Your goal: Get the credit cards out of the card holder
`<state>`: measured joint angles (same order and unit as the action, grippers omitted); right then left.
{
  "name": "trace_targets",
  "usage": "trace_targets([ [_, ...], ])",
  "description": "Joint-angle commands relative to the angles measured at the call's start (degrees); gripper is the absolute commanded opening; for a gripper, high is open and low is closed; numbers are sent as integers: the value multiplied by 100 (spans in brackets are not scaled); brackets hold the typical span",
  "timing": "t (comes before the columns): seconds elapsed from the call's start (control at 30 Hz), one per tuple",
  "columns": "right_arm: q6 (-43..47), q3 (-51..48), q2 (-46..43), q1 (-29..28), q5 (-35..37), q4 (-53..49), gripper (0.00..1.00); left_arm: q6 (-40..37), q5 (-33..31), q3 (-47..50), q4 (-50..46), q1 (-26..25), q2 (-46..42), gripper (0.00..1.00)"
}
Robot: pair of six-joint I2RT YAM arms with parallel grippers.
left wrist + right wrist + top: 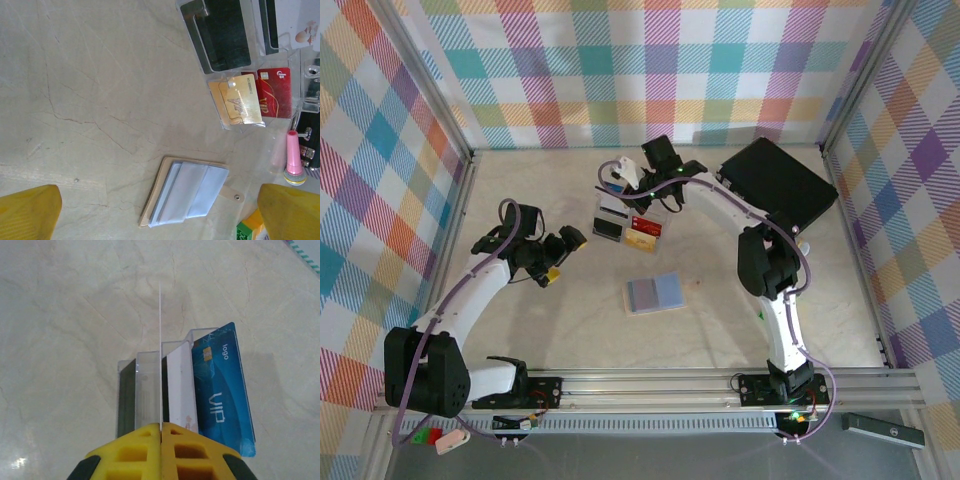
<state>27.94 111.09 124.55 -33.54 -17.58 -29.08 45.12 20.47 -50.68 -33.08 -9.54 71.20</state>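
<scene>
Already out: yellow-gold card, lying in the clear tray
Right gripper: pinching a white card above the tray
Left gripper: spread wide, empty
Card holder: mid-counter, looks emptied

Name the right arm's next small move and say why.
Probably lower straight down a little. The right tool is shut on a thin white plastic card, seen edge-on. It appears to be above the clear plastic compartmented tray, roughly in line with a slot left of the blue plastic card. The card's height above the tray is hard to judge, so go slowly.
</scene>
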Motion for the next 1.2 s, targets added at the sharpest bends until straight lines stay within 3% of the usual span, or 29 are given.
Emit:
trace_targets([
  [0.0,410,228,139,-36,197,-210,0,-109,102,-8,-150,91,19,100],
  [0.53,524,533,491,-30,396,-421,3,-91,155,31,-116,91,104,100],
  [0.93,28,593,196,-30,484,-558,22,-74,184,37,-129,93,12,100],
  [1.17,-1262,-162,-722,-33,439,-399,36,-61,138,101,-146,93,-145,100],
])
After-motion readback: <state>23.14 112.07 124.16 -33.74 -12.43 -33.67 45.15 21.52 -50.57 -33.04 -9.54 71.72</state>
